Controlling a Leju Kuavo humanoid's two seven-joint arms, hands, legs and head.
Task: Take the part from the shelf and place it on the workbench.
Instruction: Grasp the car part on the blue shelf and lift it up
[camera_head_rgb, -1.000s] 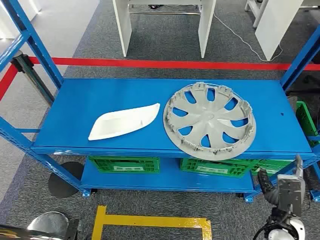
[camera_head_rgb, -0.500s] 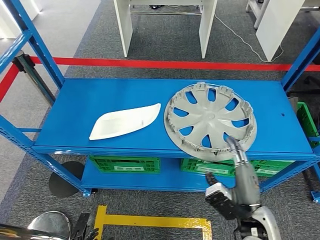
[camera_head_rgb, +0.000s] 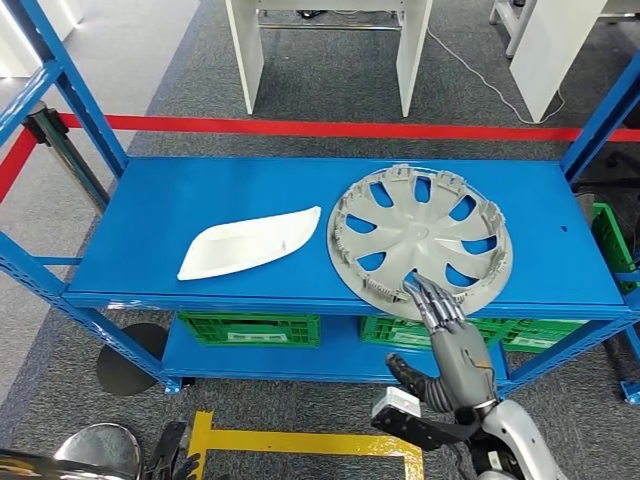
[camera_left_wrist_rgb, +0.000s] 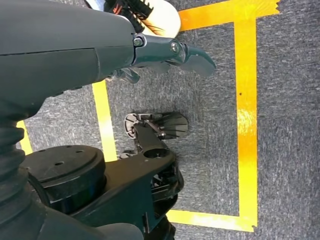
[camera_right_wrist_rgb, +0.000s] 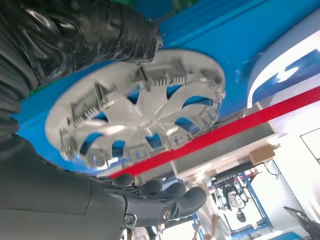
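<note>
R hand (camera_head_rgb: 445, 345) moved left, up from shelf's R end | fingertips now over hubcap (camera_head_rgb: 420, 240) near rim

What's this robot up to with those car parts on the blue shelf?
It is reaching for the grey wheel cover lying on the top blue shelf. The right robot hand is at the cover's near edge with its fingers spread, and it does not appear to have hold of it yet. A white curved panel lies untouched beside the cover. The left robot hand hangs low over the carpet, holding nothing. So nothing has left the shelf so far.
</note>
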